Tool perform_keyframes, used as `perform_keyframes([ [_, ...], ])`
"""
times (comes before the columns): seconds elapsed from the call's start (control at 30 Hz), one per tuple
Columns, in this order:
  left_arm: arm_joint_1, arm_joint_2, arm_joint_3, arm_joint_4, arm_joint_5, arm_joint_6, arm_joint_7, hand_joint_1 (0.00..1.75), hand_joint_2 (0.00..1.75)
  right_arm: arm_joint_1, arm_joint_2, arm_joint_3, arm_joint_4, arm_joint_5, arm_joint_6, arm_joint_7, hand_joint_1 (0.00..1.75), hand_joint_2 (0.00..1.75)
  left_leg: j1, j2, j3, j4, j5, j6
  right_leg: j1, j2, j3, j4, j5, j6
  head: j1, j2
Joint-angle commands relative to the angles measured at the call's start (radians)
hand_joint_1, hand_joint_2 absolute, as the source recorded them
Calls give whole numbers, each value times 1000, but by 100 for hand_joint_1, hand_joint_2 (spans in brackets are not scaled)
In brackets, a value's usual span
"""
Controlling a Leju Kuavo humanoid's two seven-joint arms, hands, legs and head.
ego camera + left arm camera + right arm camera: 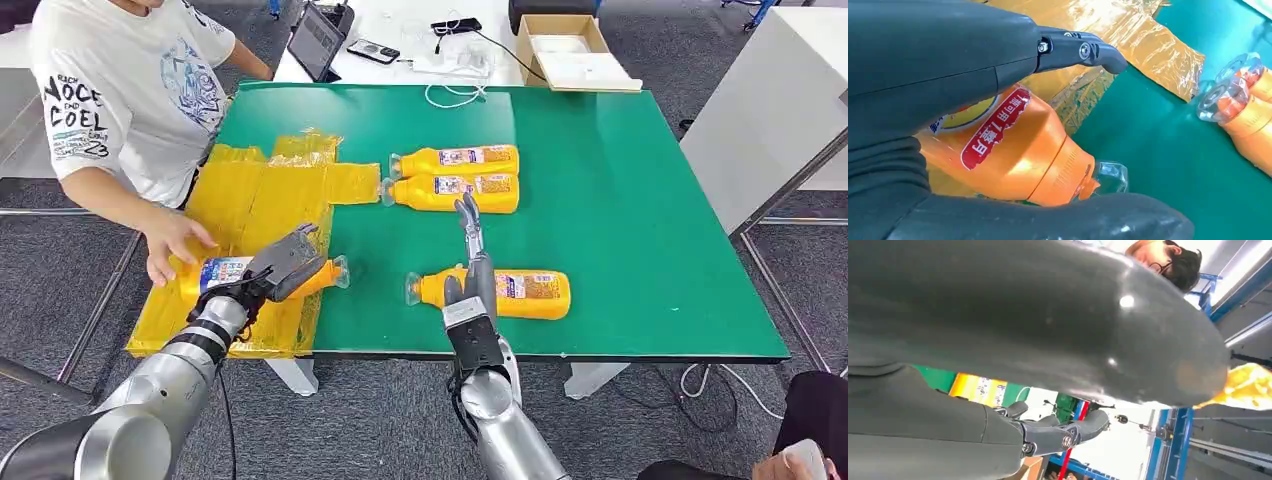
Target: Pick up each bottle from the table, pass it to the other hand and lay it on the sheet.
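Fingers [1083, 50] of the left hand [285, 265] stretch open over an orange bottle [225, 275], thumb beneath it, not clamped on its body; the bottle lies on its side at the near edge of the yellow sheet [255, 200], its clear cap [341, 270] poking out over the green worktop [620, 200]. In the left wrist view the same bottle [1018, 150] shows a red label between finger and thumb. Just to the right, the right hand [472, 270] stands with its fingers stretched upward and apart, holding nothing — it rises in front of a second bottle [525, 293] lying on its side near the worktop's front edge, and whether the hand touches that bottle I cannot tell. A person's hand [172, 243] hovers over the sheet's left side, beside the bottle lying there. Farther back, two more bottles [470, 160] [465, 192] lie side by side, touching, caps toward the sheet — just beside its right edge. Beyond the worktop, a white table carries a tablet [318, 40] and a cardboard box [565, 45].
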Motion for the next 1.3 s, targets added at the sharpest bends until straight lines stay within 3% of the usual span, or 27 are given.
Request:
perform_keyframes([
  [0.03, 16, -7, 39, 62, 0, -12, 9, 0, 0, -41, -8, -25, 67, -4, -1, 2, 0, 0, -1, 2, 4, -2, -1, 1, 0, 1, 3, -1, 0, -2, 0, 0],
  [0.13, 17, -10, 47, 57, 10, -5, 3, 0, 0, -38, -7, -25, 65, -3, -1, 2, 0, 0, -1, 2, 3, -1, -1, 1, 0, 1, 2, -1, 0, -1, 0, 0],
  [0.2, 25, -36, 72, 25, 88, 147, -63, 0, 0, -26, -5, -28, 59, 14, 1, 2, 0, 0, -1, 1, 2, -1, -1, 1, 0, 1, 2, -1, 0, -1, 0, 0],
  [0.23, 32, -63, 93, -9, 161, 348, -141, 0, 0, -22, -16, -7, 66, 51, 7, 28, 0, 0, -1, 1, 3, -2, -1, 1, 0, -1, 3, -2, -1, -2, 0, 0],
  [0.27, 36, -77, 106, -31, 212, 454, -189, 0, 0, -33, -34, 25, 92, 99, 27, 63, 0, 0, -1, 0, 2, -1, 0, 1, 0, -1, 3, -1, -1, -1, 0, 0],
  [0.3, 44, -88, 115, -61, 249, 563, -239, 0, 175, -49, -53, 59, 130, 158, 46, 109, 0, 175, -1, 0, 3, -1, -1, 1, 0, -2, 3, -2, -1, -2, 0, 0],
  [0.33, 80, -96, 58, -156, 338, 636, -242, 0, 175, -85, -69, 87, 205, 222, 68, 169, 0, 175, 0, 0, 1, -1, 0, 1, 0, -1, 1, -1, 0, -1, 0, 0],
  [0.43, 209, -52, -187, -431, 609, 770, -242, 0, 175, -172, -101, 60, 331, 273, 83, 215, 0, 175, 0, 5, -1, -1, -1, 1, 0, 2, -2, -2, 1, -1, 0, 0],
  [0.53, 302, -82, -186, -642, 618, 770, -242, 0, 175, -261, -177, 58, 424, 359, 133, 334, 0, 175, 0, 6, 0, -1, -2, 2, 0, 4, -2, -2, 1, -1, 0, 0],
  [0.57, 342, -80, -225, -727, 632, 770, -242, 0, 175, -305, -220, 105, 485, 445, 176, 452, 0, 175, 0, 4, -3, -1, -1, 1, 0, 2, -4, -1, 1, -1, 0, 0],
  [0.6, 377, -91, -228, -770, 622, 770, -242, 0, 175, -323, -249, 96, 497, 443, 199, 453, 0, 175, 0, 4, -3, 0, -1, 2, 0, 2, -3, -2, 1, 0, -1, 0],
  [0.67, 414, -89, -283, -808, 662, 770, -242, 0, 175, -339, -288, 87, 552, 448, 272, 471, 0, 175, -1, 0, -5, 0, 0, 2, -1, -2, -3, -2, 0, 0, 0, 0],
  [1.3, 399, -88, -319, -750, 680, 770, -242, 0, 175, -284, -314, 79, 520, 454, 310, 470, 0, 175, -1, 1, -9, 0, -1, 2, 0, -1, -8, -1, 0, 0, 0, 0],
])
